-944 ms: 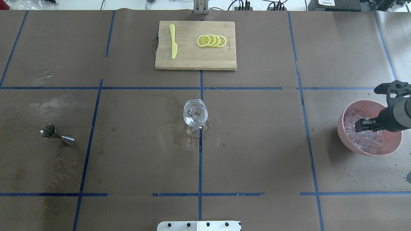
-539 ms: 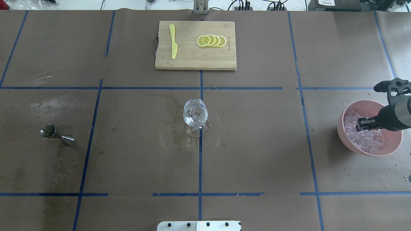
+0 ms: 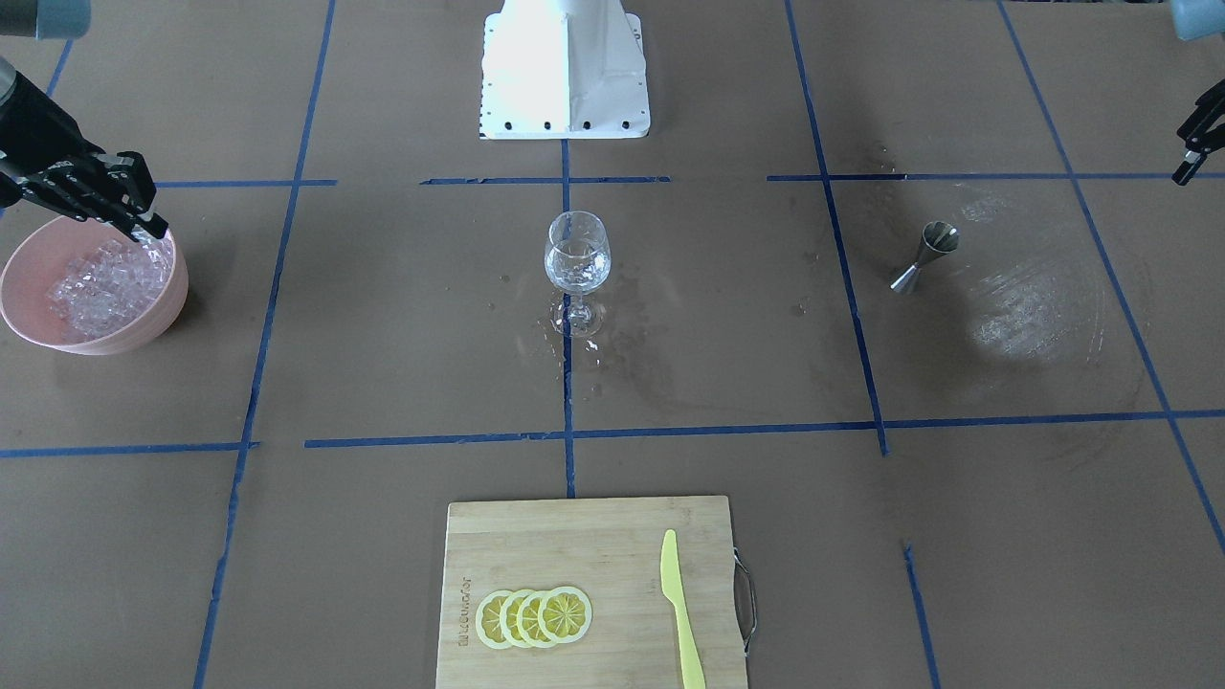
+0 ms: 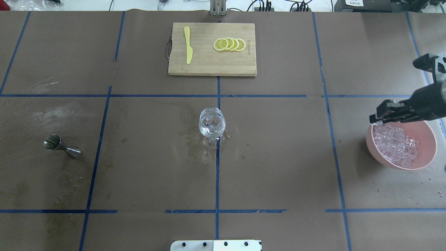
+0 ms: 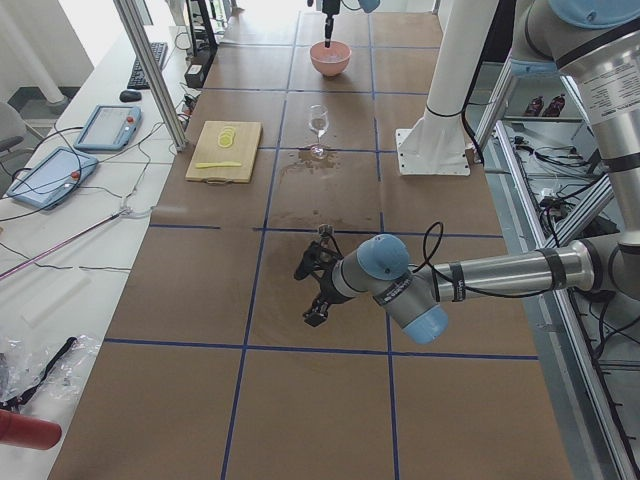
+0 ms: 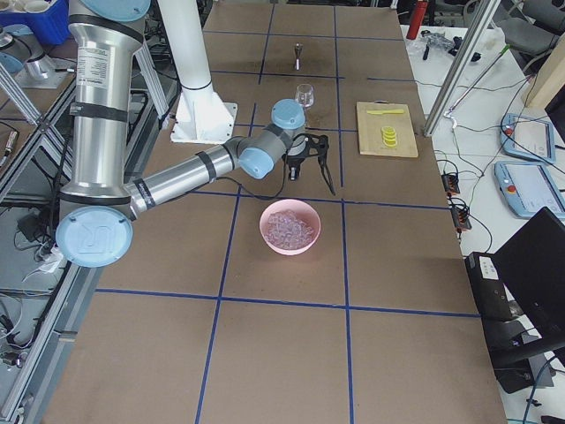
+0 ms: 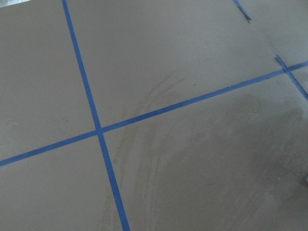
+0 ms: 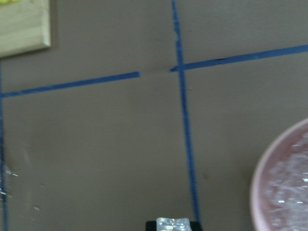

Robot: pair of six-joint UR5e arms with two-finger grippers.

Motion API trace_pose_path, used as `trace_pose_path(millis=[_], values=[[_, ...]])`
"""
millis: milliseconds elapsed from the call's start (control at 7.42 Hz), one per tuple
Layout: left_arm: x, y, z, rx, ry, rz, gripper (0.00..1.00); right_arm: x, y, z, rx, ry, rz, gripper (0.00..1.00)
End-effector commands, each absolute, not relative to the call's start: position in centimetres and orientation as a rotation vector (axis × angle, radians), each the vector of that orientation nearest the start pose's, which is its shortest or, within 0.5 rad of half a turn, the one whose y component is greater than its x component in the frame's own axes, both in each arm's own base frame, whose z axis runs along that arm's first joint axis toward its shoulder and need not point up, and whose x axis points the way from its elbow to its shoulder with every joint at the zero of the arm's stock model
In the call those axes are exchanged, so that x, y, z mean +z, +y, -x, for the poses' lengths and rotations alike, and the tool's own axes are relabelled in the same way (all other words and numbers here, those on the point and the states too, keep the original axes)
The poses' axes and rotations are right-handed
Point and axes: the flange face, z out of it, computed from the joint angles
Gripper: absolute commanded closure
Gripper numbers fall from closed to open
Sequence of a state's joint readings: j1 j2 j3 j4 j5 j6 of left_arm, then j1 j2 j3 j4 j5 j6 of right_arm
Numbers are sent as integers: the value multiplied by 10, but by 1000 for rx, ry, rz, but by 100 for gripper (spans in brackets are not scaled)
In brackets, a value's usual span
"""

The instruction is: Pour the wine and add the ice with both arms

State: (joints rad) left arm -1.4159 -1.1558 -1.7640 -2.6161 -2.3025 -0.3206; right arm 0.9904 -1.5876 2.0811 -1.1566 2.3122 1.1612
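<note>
A clear stemmed glass [image 4: 212, 122] stands at the table's middle with a little clear wine [image 3: 577, 276] in it. At the right, a pink bowl [image 4: 425, 159] holds a heap of ice [image 4: 395, 143]. My right gripper [image 4: 373, 118] hangs above the bowl's far-left rim, shut on one ice cube [image 8: 173, 224]. In the front-facing view that gripper [image 3: 146, 228] is over the bowl's [image 3: 105, 343] back edge. My left gripper [image 3: 1190, 158] shows only at that view's right edge, far from the glass, and it is open.
A steel jigger [image 4: 57, 143] stands at the left. At the far side, a wooden cutting board [image 4: 212, 64] carries a yellow knife [image 4: 188, 44] and lemon slices [image 4: 229, 44]. Wet patches surround the glass's foot [image 4: 200, 148]. The white robot base [image 3: 565, 77] sits at the near edge.
My right gripper has risen out of the ice bowl and moved towards the far side, carrying one ice cube. The glass and jigger have not moved.
</note>
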Motion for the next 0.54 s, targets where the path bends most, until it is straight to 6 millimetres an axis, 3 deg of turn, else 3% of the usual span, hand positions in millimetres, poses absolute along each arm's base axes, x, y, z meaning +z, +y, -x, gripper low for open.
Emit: trace_pose_path(millis=[0, 135, 270, 404], values=[[617, -336, 15, 155, 853, -606, 0, 255, -425, 257, 349, -1259, 98, 100], [617, -336, 14, 155, 854, -606, 0, 201, -406, 318, 405, -1312, 120, 100], [617, -337, 14, 156, 854, -608, 0, 157, -374, 374, 472, -1365, 141, 100], [616, -337, 14, 157, 854, -610, 0, 117, -356, 419, 533, -1365, 129, 100]])
